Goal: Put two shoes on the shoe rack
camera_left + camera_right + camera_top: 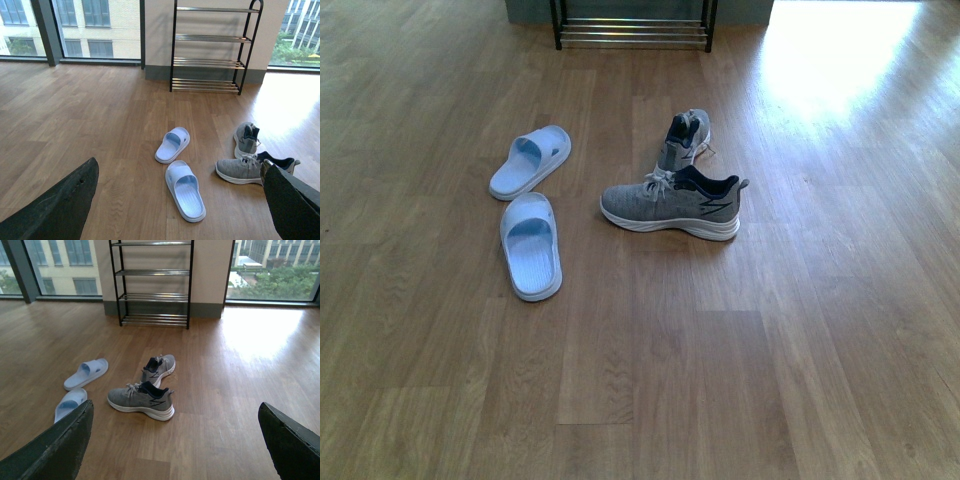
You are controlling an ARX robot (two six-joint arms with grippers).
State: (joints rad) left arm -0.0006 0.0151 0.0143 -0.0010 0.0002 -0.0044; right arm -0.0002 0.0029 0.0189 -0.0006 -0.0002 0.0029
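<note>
Left gripper and right gripper both gape wide with nothing held, so the first pickup is not yet begun: one must descend onto the nearer grey sneaker, standing on the floor just before its mate, well short of the shoe rack.

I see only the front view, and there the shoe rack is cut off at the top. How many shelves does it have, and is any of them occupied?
Observer: The shoe rack has four tiers of chrome bars, and all four are bare.
Operator: I see no arm in my view. Is the left one holding anything?
Observer: No. The left gripper is open, with nothing between its fingers.
Operator: And the right one?
Observer: The right gripper is open too, and also holds nothing.
</note>
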